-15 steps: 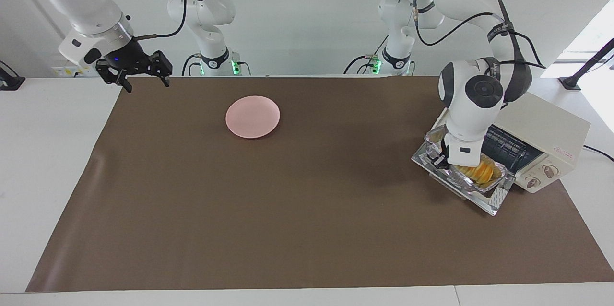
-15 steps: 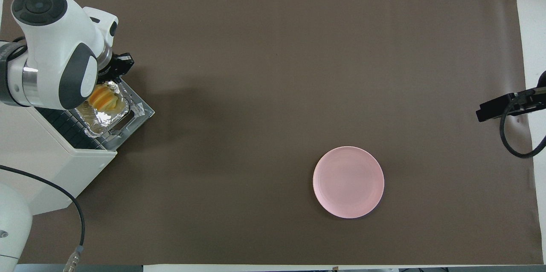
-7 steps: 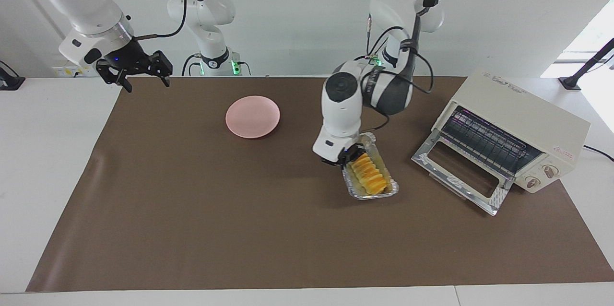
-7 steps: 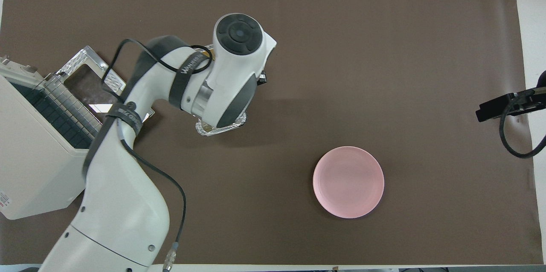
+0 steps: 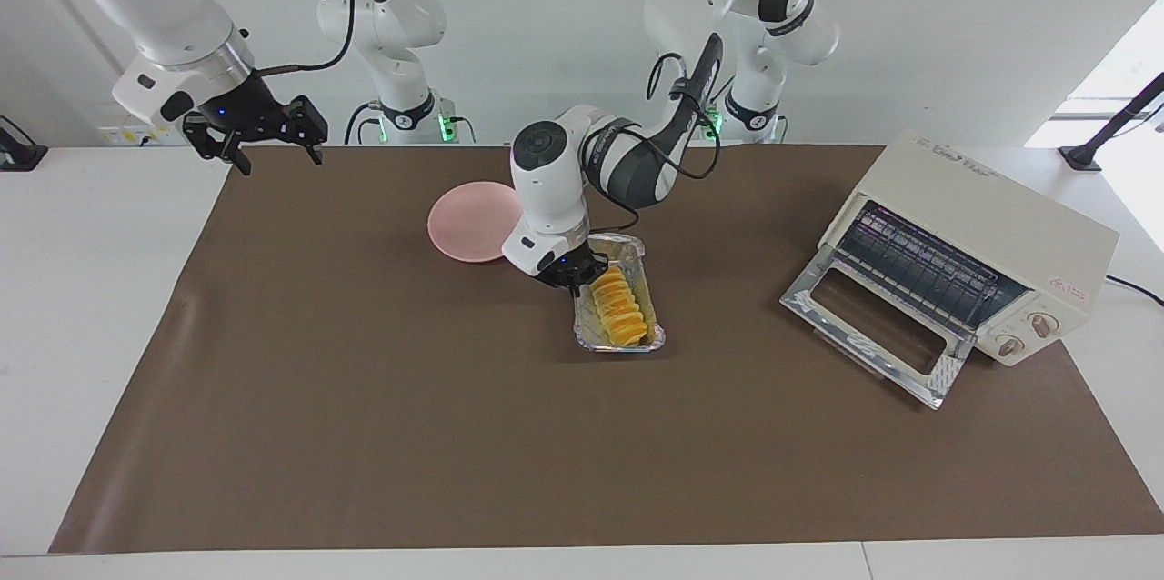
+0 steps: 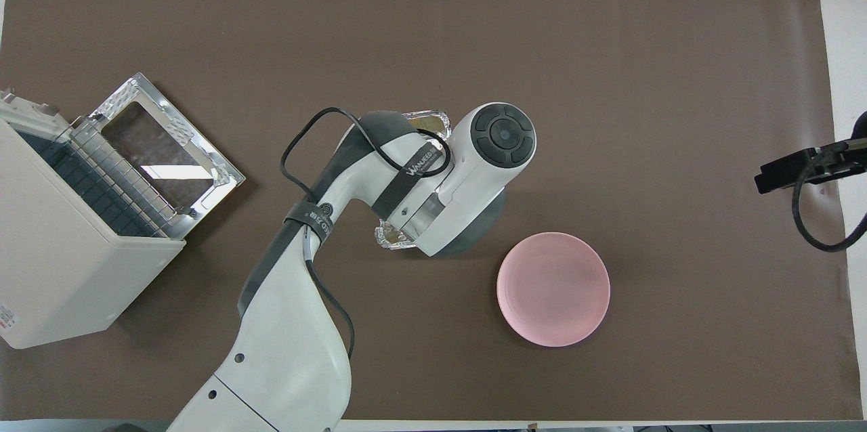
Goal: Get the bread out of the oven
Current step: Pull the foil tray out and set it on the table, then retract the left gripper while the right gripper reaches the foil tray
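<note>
The golden-orange ridged bread (image 5: 618, 307) lies in a crinkled silver foil tray (image 5: 632, 342) at the middle of the brown mat, beside the pink plate (image 5: 471, 221). My left gripper (image 5: 571, 275) is shut on the tray's rim at the side toward the plate. I cannot tell whether the tray rests on the mat or hangs just above it. In the overhead view the left arm hides the bread, and only the tray's ends (image 6: 428, 119) show. The cream-white oven (image 5: 987, 216) stands at the left arm's end with its door (image 5: 878, 339) dropped open and its rack bare. My right gripper (image 5: 273, 148) waits open over the mat's edge.
The pink plate (image 6: 553, 288) lies nearer to the robots than the tray, toward the right arm's end. The brown mat (image 5: 455, 435) covers most of the table. The right gripper (image 6: 789, 171) shows at the overhead view's edge.
My left gripper has carried the foil tray with the bread from the oven's open door across the mat to beside the pink plate. The right arm has not moved.
</note>
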Controlling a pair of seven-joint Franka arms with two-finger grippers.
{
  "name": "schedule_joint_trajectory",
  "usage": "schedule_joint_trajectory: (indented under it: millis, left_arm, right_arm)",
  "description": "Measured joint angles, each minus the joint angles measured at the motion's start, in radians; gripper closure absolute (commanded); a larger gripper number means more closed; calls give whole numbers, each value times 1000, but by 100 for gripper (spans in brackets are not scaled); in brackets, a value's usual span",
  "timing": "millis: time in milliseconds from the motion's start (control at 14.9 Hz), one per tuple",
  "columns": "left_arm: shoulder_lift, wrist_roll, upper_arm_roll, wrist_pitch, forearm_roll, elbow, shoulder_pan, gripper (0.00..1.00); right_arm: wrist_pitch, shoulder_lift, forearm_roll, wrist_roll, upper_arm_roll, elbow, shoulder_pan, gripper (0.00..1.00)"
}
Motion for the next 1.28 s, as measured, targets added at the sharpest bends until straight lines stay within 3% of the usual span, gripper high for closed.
schedule_joint_trajectory:
  millis: [67, 134, 537, 739, 940, 1276]
  left_arm:
    - [4, -19, 6, 1, 0, 0, 2, 26]
    - [4, -33, 13, 0, 0, 0, 5, 0]
    - [-31, -53, 110, -71, -44, 77, 58, 0]
    - [-152, -47, 125, -143, -108, 98, 207, 0]
    - [-255, -36, 125, -239, -135, 95, 334, 0]
    - [-308, 174, 125, -382, -137, 93, 518, 0]
  right_arm:
    - [0, 0, 0, 0, 0, 0, 0, 0]
    - [0, 0, 0, 0, 0, 0, 0, 0]
    - [12, 0, 0, 10, 3, -2, 5, 0]
    - [65, 2, 4, 52, 18, -25, 35, 0]
    - [134, 28, 6, 178, 23, -46, 130, 0]
    - [305, 157, 6, 345, 29, -54, 294, 0]
